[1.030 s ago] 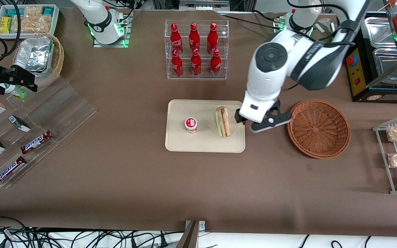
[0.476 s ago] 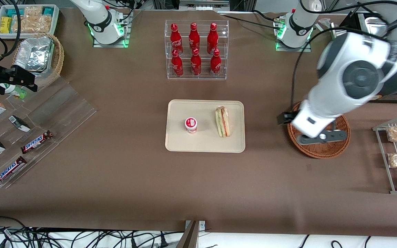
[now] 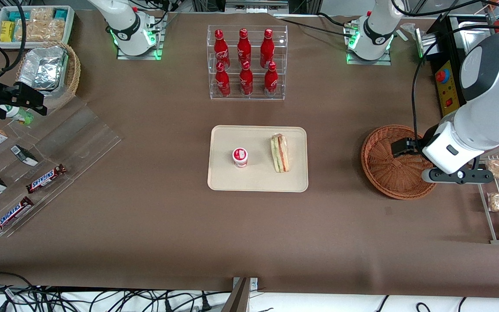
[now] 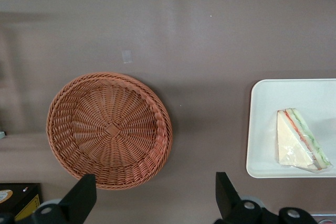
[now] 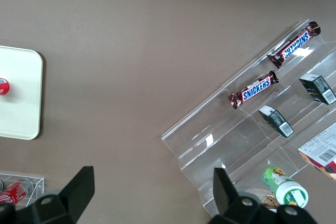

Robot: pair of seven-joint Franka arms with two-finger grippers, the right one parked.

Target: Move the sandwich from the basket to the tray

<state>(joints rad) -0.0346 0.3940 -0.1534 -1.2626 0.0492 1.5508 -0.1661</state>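
End effector (image 4: 152, 203) hangs spread and empty above the basket's (image 3: 399, 162) rim toward the working arm's table end, while the sandwich (image 3: 280, 153) lies on the tray (image 3: 258, 180), bare table between them.

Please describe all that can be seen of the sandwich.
The sandwich is a triangular wedge in clear wrap, pale bread with green, red and yellow filling layers. It lies on the cream tray, beside a small red-lidded cup. Nothing grips it: the gripper, open, hangs above the empty wicker basket.
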